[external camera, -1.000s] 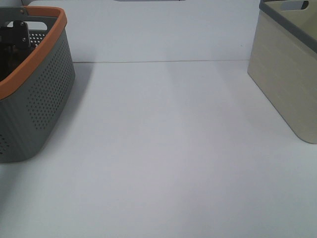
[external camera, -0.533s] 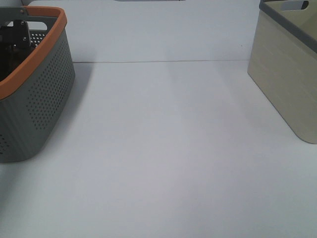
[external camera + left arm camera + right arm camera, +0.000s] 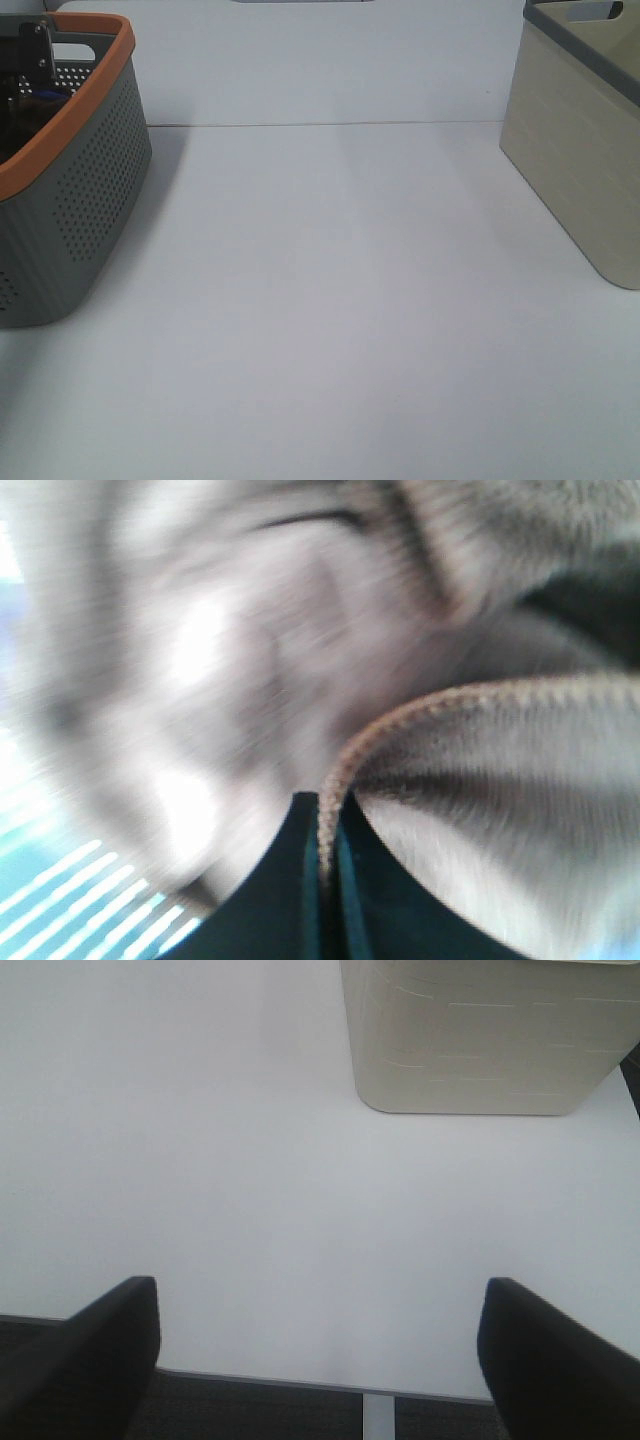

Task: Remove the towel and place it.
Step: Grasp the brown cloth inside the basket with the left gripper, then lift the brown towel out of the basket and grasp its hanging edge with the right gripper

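A smooth white surface fills the high view. At its left edge stands a grey plastic basket with rounded corners, walls pierced by rows of small holes and a thick orange rim. At the far right corner sits a beige bin with faint horizontal ribbing, rounded lower edges, a dark grey rim and a handle slot.

Dark parts of the left arm show inside the basket, below the rim. The basket wall hides the towel from this view.

From the left wrist, the left gripper has its two dark jaws pressed together, pinching a stitched hem of the towel. The towel is soft, plush, brownish cloth, bunched in loose folds that fill almost the whole view. Much of it is blurred. A pale blue patch with white streaks shows beside it, too blurred to identify.

From the right wrist, the right gripper hangs above the near edge of the surface, its dark rounded jaws spread wide and holding nothing. The beige bin stands ahead of it, well apart.
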Available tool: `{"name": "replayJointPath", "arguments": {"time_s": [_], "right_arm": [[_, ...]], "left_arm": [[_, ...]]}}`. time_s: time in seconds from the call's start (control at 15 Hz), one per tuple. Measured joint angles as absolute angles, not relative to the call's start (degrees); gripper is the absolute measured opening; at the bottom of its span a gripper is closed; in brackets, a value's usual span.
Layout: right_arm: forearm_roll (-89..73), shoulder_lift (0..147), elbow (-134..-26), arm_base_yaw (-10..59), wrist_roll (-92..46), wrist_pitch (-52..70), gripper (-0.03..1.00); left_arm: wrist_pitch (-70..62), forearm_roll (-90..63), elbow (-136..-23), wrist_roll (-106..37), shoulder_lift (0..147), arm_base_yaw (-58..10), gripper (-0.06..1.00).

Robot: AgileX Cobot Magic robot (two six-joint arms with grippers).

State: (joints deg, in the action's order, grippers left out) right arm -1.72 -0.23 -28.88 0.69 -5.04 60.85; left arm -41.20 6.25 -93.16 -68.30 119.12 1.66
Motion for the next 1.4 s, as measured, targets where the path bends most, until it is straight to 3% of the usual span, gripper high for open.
{"name": "replayJointPath", "arguments": {"time_s": [0.6,1.2,1.4], "right_arm": [[-1.72,-0.23,-28.88,0.69,-5.04,60.85,0.76],[-1.72,-0.23,-28.88,0.69,-5.04,60.85,0.76],[-1.72,-0.23,-28.88,0.69,-5.04,60.85,0.76]], "left_arm": [[-56.72,-1.38,-93.16,-68.3,92.19,1.66,0.0],[-51.62,-2.52,-93.16,-68.53,74.43,1.2,0.0],[-47.04,-2.81,-93.91,-70.65,72.48,-1.83,0.0]]}}
